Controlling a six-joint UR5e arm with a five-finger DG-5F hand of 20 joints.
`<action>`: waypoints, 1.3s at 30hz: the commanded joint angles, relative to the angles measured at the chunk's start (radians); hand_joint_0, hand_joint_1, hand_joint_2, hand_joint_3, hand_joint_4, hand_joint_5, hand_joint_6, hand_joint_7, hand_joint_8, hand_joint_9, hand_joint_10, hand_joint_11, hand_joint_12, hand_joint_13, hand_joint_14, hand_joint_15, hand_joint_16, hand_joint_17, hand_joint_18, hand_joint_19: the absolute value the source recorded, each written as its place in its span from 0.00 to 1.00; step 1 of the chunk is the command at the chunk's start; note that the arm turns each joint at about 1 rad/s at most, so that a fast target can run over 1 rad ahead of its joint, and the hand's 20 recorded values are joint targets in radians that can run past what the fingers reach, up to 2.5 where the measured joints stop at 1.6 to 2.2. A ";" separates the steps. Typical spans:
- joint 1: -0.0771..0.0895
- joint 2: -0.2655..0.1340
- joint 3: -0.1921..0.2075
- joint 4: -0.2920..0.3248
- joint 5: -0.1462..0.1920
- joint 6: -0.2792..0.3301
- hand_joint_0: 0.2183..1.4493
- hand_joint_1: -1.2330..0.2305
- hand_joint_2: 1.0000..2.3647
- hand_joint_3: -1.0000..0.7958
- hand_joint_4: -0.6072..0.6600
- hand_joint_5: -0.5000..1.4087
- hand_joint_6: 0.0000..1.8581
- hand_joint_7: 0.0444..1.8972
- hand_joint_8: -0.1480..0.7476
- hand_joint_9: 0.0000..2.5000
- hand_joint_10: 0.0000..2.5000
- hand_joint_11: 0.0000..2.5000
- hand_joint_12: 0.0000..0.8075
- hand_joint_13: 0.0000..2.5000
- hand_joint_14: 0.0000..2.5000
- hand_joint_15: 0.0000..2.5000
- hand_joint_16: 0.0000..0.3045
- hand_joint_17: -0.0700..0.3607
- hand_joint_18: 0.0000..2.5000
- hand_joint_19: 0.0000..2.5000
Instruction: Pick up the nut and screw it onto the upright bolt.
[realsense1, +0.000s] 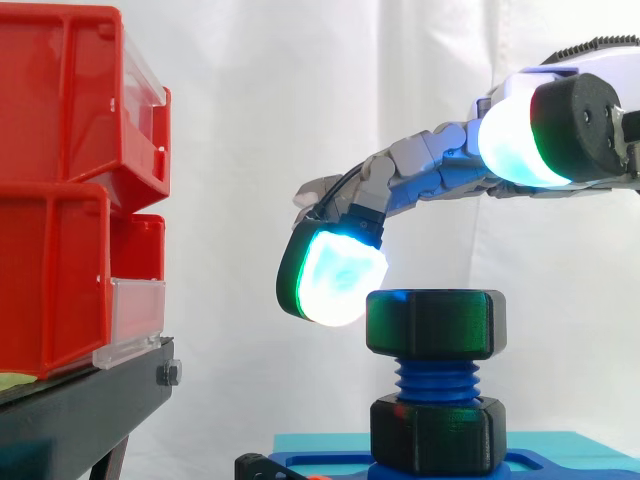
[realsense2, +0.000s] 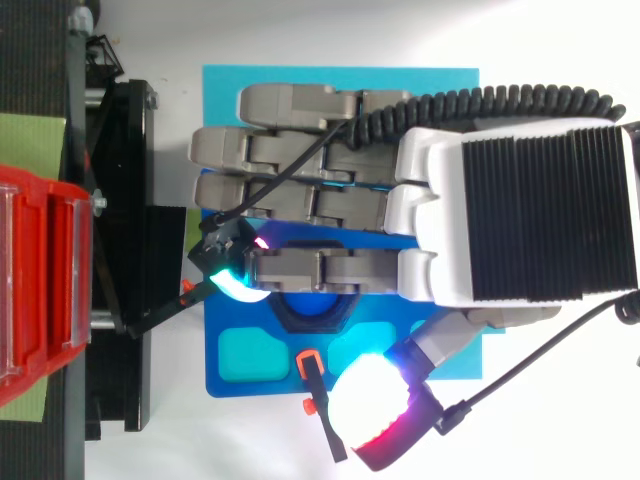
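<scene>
Dark nut (realsense1: 436, 322) beneath spread, empty hand (realsense2: 520, 210); may tilt and jam on blue bolt (realsense1: 437, 381) if nudged from left.

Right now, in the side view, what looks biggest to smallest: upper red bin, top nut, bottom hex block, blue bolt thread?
1. upper red bin
2. top nut and bottom hex block, about alike
3. blue bolt thread, the exposed part

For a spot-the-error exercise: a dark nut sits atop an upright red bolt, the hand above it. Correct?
No. The bolt is blue, not red, as the side view shows; the dark nut does sit atop it, the hand above.
</scene>
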 joint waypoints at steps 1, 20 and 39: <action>-0.005 0.001 0.000 0.000 -0.002 0.000 0.21 0.85 0.00 0.28 0.67 0.23 0.27 0.54 0.42 0.14 0.00 0.00 0.40 0.07 0.00 0.00 0.12 0.36 0.00 0.00; -0.045 0.001 -0.002 -0.008 -0.014 -0.003 0.24 0.79 0.00 0.28 0.58 0.29 0.27 0.77 0.46 0.33 0.00 0.00 0.29 0.21 0.00 0.00 0.06 0.26 0.05 0.00; -0.054 0.001 0.034 -0.007 -0.051 -0.003 0.22 0.78 0.00 0.28 0.68 0.22 0.27 0.50 0.47 0.38 0.00 0.00 0.31 0.25 0.00 0.00 0.06 0.26 0.08 0.00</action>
